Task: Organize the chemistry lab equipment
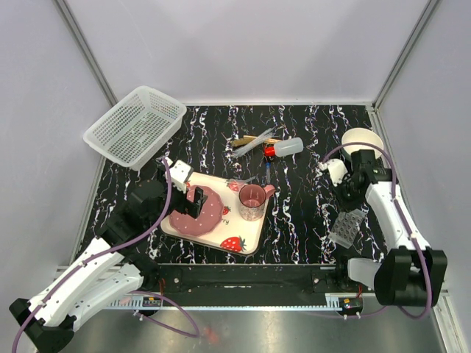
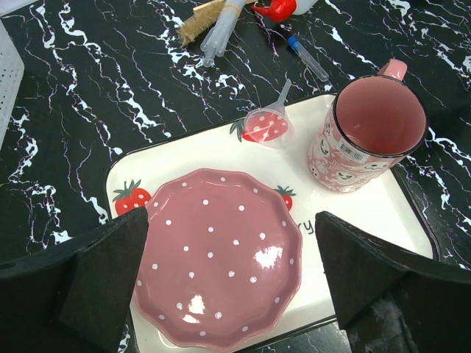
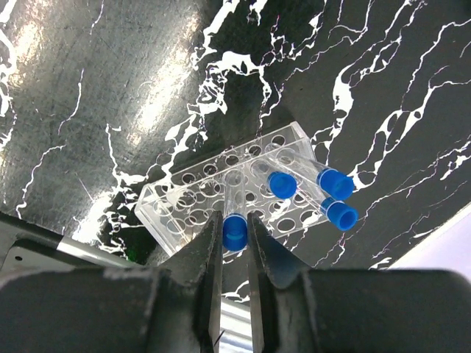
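My right gripper [image 3: 234, 222] is shut on the blue cap of a clear tube [image 3: 235, 197] whose far end meets a hole of the clear perforated rack [image 3: 188, 202]. Three more blue-capped tubes [image 3: 282, 184] lean in the rack. The rack [image 1: 347, 227] stands at the right front, under the right gripper [image 1: 346, 208]. The red-capped bottle [image 1: 283, 148], droppers [image 1: 252, 144] and wooden tool [image 1: 257, 138] lie at the back centre. A blue-tipped tube [image 2: 307, 57] lies beside them. My left gripper [image 2: 229, 228] is open and empty, high above the pink plate [image 2: 221, 257].
The strawberry-print tray [image 1: 254, 234] holds the pink plate, a pink cup [image 1: 252, 201] and a small clear funnel [image 2: 268, 121]. A white mesh basket [image 1: 135, 125] sits at the back left. A white cup [image 1: 362, 140] stands at the back right, near the right arm.
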### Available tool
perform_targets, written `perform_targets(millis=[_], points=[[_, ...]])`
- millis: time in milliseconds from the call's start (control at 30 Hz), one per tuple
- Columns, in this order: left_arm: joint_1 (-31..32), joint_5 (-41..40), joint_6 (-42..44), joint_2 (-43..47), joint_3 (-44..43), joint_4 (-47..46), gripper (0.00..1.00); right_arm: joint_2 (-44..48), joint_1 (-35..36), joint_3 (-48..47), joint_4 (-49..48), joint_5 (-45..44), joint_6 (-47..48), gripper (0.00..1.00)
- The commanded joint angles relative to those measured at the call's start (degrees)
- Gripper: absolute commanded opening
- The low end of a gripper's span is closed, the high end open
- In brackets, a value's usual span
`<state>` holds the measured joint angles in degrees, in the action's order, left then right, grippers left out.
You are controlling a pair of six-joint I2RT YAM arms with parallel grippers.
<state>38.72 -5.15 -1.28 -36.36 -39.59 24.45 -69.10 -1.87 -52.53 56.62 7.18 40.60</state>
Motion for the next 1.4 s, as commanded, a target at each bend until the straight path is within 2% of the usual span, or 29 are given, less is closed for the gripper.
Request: perform_targets(millis=[0,267,567,1033,1200,1367], points=[[-0.2,0.7,0.8,0.7,-0.3,-0.8,0.99,5.4,0.4,4.0,-4.8,1.9,-0.2,0.13],[-0.2,0.6,0.8,0.9,-0.2,-0.7,0.99,8.5,0.3,8.8,-8.5,2.0,0.0,0.14],[-0.2,0.5,0.8,0.9,-0.2,-0.7,0.99,10.1,-0.5,10.3,-6.4,4.2,1.1,0.26],[-0.2,0.5,0.8,0.5,-0.2,-0.7,0.99,12.1,-2.3,9.6,-5.2,2.5,0.1,0.28],[-0.2,0.5,0.8,0.5,-0.2,-0.7,0.99,12.4,-2.6,7.5,-3.9,3.9,-0.8,0.42],[-0.2,0.5,0.8,0.4,-0.2,-0.7,0.99,11.4,-3.1,-0.8,-0.5,7.0,-1.3,0.5]])
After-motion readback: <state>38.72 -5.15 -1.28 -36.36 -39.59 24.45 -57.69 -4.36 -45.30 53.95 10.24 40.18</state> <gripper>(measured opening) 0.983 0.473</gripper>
